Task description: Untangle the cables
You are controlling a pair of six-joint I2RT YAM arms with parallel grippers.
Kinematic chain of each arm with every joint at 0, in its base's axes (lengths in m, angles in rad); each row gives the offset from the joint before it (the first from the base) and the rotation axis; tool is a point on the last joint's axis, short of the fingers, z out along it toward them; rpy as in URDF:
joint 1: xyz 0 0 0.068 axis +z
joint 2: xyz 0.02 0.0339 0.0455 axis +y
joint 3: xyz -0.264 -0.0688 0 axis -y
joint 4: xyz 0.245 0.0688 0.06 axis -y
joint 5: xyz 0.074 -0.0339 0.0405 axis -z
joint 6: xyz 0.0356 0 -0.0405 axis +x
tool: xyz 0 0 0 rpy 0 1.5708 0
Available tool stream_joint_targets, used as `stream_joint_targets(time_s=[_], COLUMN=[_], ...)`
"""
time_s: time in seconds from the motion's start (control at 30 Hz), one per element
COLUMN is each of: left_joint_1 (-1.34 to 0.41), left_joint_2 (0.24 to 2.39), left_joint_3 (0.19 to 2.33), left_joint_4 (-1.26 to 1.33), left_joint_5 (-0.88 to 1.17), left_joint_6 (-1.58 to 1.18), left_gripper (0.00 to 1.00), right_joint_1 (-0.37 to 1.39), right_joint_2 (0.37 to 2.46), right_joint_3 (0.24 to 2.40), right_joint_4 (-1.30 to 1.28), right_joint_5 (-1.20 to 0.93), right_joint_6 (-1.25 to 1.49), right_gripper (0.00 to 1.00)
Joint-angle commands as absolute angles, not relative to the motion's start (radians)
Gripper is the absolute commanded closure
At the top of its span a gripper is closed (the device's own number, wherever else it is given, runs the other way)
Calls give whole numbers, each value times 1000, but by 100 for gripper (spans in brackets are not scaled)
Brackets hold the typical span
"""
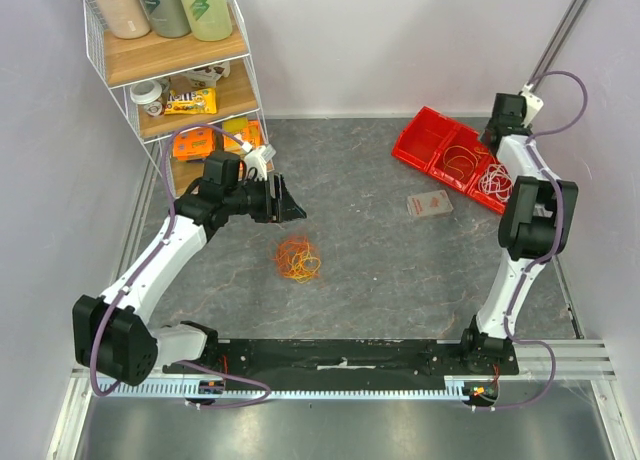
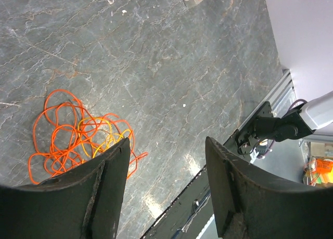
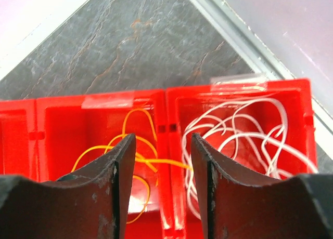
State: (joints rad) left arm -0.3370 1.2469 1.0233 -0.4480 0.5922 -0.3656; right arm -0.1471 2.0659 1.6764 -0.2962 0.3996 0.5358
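A fist-sized tangle of orange and yellow cables [image 1: 298, 260] lies on the grey table, and also shows in the left wrist view [image 2: 73, 132]. My left gripper [image 1: 290, 208] hovers just behind and left of it, open and empty [image 2: 166, 143]. My right gripper [image 1: 492, 136] is open and empty [image 3: 162, 140] above the red tray [image 1: 405, 152]. One compartment holds yellow cable [image 3: 140, 119], its neighbour white cables [image 3: 250, 135]. A yellow strand crosses the divider between them.
A wire shelf [image 1: 170, 60] with bottles and snacks stands at the back left, close to the left arm. A small card box [image 1: 429, 204] lies on the table near the tray. A metal rail [image 1: 340, 385] runs along the near edge.
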Motion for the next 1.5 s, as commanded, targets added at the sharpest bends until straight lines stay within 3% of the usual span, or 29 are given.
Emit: stream_joint_targets(time_s=[0.0,0.2,0.37,0.53,0.93,0.97,1.1,1.23,1.47], left_joint_1=[-334,-330,-324,-322,-322,-319,-322,-322,-322], left_joint_2=[1216,1226,1230,1229,1220,1220,1220,1220,1227], left_joint_3=[1017,1015,1014,1014,1012,1012,1012,1011,1009], left_joint_4=[-405,-406,-403,-403,-402,-402,-402,-400,-400], left_joint_5=[635,635,634,637,640,640,644,643,640], left_joint_6=[-394,-394,-394,-396,-396,-396,-397,-397,-397], left_gripper=[34,35,35,35,35,35,35,35,35], right_joint_1=[-199,-229,-230,-229,-226,-227,-221,-201,-141], right_joint_2=[2083,2112,2105,2065,1991,1985,1964,1950,1904], right_joint_3=[1672,1664,1614,1520,1442,1446,1482,1531,1608], right_joint_4=[-210,-164,-135,-89,-71,-72,-107,-159,-271], right_joint_5=[282,137,109,94,117,120,136,175,279], right_joint_6=[456,414,451,466,459,457,446,439,442], right_gripper=[45,43,50,48,62,61,40,27,25])
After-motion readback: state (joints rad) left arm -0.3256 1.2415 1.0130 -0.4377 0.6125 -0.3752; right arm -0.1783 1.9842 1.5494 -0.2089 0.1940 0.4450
